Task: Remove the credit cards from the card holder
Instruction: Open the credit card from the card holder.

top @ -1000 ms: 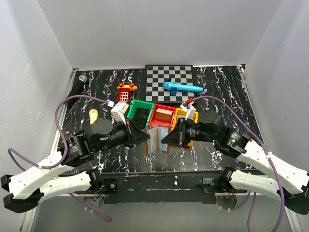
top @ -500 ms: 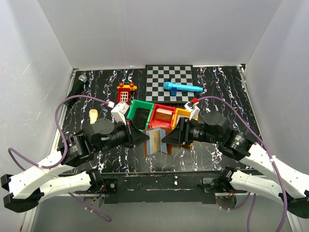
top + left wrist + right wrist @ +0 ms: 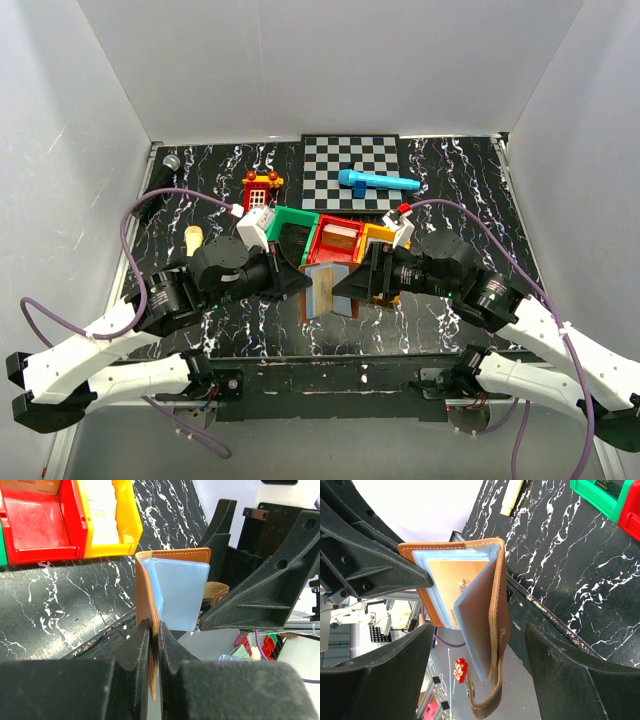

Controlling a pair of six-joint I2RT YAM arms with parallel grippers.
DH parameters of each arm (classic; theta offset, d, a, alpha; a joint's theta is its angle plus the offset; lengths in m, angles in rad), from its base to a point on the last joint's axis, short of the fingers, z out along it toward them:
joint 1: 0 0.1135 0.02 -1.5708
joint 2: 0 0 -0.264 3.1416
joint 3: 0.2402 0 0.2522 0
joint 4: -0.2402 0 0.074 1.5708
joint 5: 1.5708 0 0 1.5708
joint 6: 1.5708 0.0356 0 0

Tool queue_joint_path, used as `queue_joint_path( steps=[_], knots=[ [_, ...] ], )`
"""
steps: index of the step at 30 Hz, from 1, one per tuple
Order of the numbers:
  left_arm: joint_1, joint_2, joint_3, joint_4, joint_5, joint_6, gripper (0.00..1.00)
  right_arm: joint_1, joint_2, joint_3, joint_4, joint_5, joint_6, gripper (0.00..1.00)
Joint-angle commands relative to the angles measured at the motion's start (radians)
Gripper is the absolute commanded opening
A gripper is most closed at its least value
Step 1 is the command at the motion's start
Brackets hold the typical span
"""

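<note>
The brown card holder hangs open above the table's near middle, between both arms. My left gripper is shut on the edge of one brown half. The pale blue inner pockets face the right arm. A tan credit card sits inside a blue pocket. My right gripper is open, its fingers wide apart on either side of the other half and its snap strap, touching neither. The left gripper's fingers show behind the holder.
Green, red and orange bins stand just behind the holder. Farther back lie a checkerboard with a blue microphone, and a red toy house. A cream peg lies at the left.
My right gripper has opened and let go of the holder's right half. The left arm has shifted slightly, still gripping the holder, which now hangs from it alone.
</note>
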Motion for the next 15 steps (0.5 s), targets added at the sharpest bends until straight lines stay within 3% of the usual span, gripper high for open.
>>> queue_joint_path(
  steps=[1,3,7,13,15],
  knots=[
    [-0.006,0.004,0.042,-0.009,-0.010,-0.007,0.00,-0.004,0.004,0.035,0.025,0.004,-0.014,0.81],
    [-0.006,0.003,0.041,0.000,-0.004,-0.007,0.00,-0.004,0.018,0.044,0.002,0.004,-0.018,0.74],
    [-0.006,-0.017,0.019,0.022,0.002,-0.013,0.00,-0.003,0.042,0.052,-0.018,0.007,-0.021,0.48],
    [-0.006,-0.072,-0.074,0.074,0.016,-0.034,0.00,-0.004,0.038,0.035,-0.039,0.021,-0.030,0.24],
    [-0.006,-0.107,-0.122,0.097,0.008,-0.046,0.00,-0.004,0.036,0.028,-0.055,0.030,-0.037,0.10]
  ],
)
